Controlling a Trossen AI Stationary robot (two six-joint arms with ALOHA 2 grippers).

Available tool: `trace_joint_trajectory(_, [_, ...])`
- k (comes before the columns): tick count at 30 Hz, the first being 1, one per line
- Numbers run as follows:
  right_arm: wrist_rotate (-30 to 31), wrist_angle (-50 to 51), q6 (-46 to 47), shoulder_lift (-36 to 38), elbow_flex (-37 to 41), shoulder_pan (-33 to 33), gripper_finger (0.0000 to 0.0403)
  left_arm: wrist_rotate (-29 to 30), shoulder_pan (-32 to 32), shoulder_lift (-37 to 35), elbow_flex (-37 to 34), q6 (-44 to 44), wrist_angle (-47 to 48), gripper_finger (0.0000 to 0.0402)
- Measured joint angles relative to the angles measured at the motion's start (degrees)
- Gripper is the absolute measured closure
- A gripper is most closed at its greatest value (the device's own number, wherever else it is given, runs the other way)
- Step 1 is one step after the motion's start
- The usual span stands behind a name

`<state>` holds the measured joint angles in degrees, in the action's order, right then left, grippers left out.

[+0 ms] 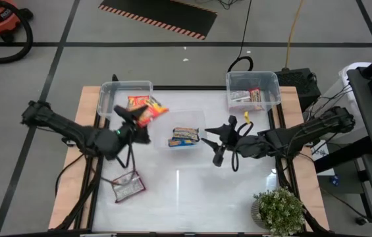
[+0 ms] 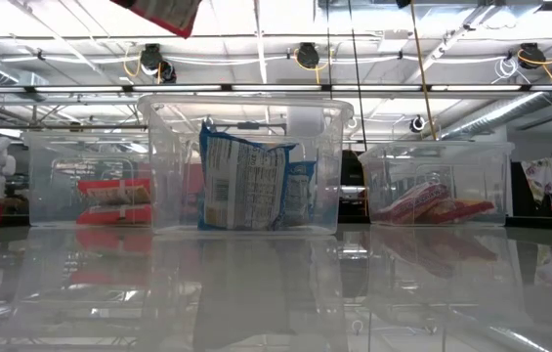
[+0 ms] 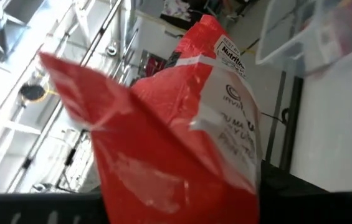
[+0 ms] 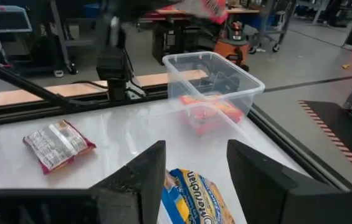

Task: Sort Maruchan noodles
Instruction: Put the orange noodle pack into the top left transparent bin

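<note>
While sorting: left gripper [image 1: 139, 118] held a red packet [image 1: 151, 112] clamped, raised beside the table's far-left bin [image 1: 108, 95].
Right gripper [image 1: 220, 131]: fingers spread, beside centre bin [image 1: 199, 117].
Handling: light, crinkly, slippery; pinch an edge seam.

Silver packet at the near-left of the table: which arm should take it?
Probably left. The left gripper is shut on a red packet by the left bin. The right gripper is open, though the silver packet lies nearer the left arm.
</note>
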<state>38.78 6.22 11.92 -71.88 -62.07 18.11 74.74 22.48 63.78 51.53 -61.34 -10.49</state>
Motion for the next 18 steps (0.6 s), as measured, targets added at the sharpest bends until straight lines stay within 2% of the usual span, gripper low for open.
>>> trace_joint_trajectory(7, [-6.4, -4.1, 0.1, -0.1, 0.3, 0.0, 0.0236, -10.8, -10.7, -9.1, 0.0, 3.5, 6.4, 0.025])
trace_joint_trajectory(9, [-7.7, -4.6, 0.6, -0.2, 0.3, 0.1, 0.0236, -14.3, -14.1, -11.6, 0.0, 8.1, 10.1, 0.025])
trace_joint_trajectory(13, [-8.8, -4.4, 1.3, -0.2, 0.3, 0.5, 0.0236, -21.4, -18.9, -15.0, 0.0, 23.4, 22.6, 0.025])
trace_joint_trajectory(18, [-8.9, -4.2, 2.4, -0.6, 0.4, 1.3, 0.0236, -22.9, -20.5, -14.8, 0.0, 34.1, 32.3, 0.025])
